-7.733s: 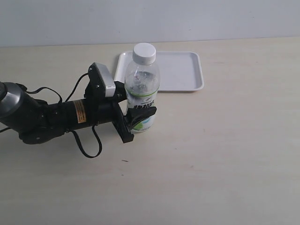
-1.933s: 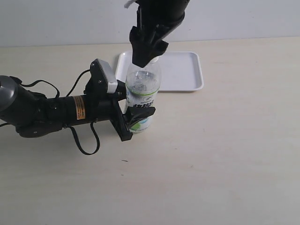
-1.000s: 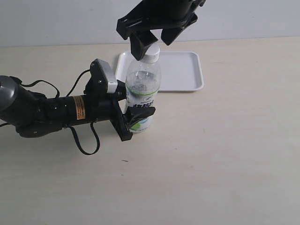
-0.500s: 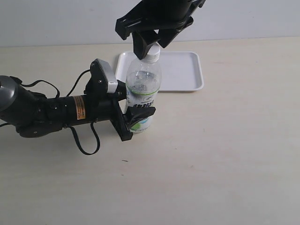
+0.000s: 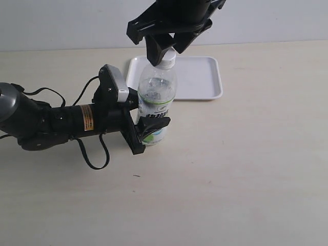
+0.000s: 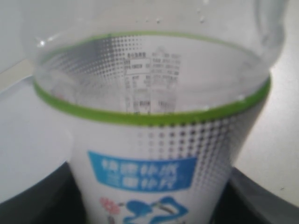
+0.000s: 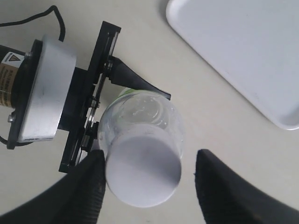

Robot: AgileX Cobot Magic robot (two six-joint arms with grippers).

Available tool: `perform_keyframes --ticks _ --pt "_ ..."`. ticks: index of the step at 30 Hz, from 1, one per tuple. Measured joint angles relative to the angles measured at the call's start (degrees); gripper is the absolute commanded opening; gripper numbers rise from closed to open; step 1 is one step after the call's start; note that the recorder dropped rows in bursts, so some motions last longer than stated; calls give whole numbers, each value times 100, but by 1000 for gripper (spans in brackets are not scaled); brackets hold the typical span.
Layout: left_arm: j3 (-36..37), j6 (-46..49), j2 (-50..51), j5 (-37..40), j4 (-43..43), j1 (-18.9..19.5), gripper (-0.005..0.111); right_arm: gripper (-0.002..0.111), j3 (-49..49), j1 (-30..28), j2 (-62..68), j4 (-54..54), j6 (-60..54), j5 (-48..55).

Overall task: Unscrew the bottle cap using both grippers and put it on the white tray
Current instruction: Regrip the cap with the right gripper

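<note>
Item: bottle cap (image 7: 142, 173), screwed on the neck of the bottle (image 5: 155, 97). We judge it light, stiff and ribbed, best pinched at the sides. We log the right gripper (image 7: 149, 186) straddling it, spread and empty, and the left gripper (image 5: 148, 134) clamped on the label. The bottle looks near empty, with droplets inside. Behind the bottle lies the white tray (image 5: 205, 77), apparently bare.

Black jaws, orange-labelled arm (image 5: 59, 125), looping cables (image 5: 97, 168)

Even, bright, diffuse light leaves only faint shadows on the table (image 5: 230, 169). In the left wrist view the bottle (image 6: 154, 154) is blurred, its print soft.
</note>
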Motion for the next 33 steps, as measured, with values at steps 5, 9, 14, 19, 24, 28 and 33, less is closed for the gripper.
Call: perform_keyframes --ticks 5,9,14,19,24,28,33 --pt "0 11 0 0 0 0 0 51 0 0 0 0 0 11" --pt "0 11 0 0 0 0 0 29 0 0 0 44 0 11" --pt "0 11 0 0 0 0 0 1 0 9 0 58 0 22" --pt "0 11 0 0 0 0 0 0 0 9 0 58 0 22" --pt "0 11 0 0 0 0 0 0 0 9 0 58 -87 22" --pt "0 11 0 -20 0 0 0 0 0 9 0 66 -595 22" --pt "0 11 0 -24 0 0 0 0 0 9 0 79 -1504 22"
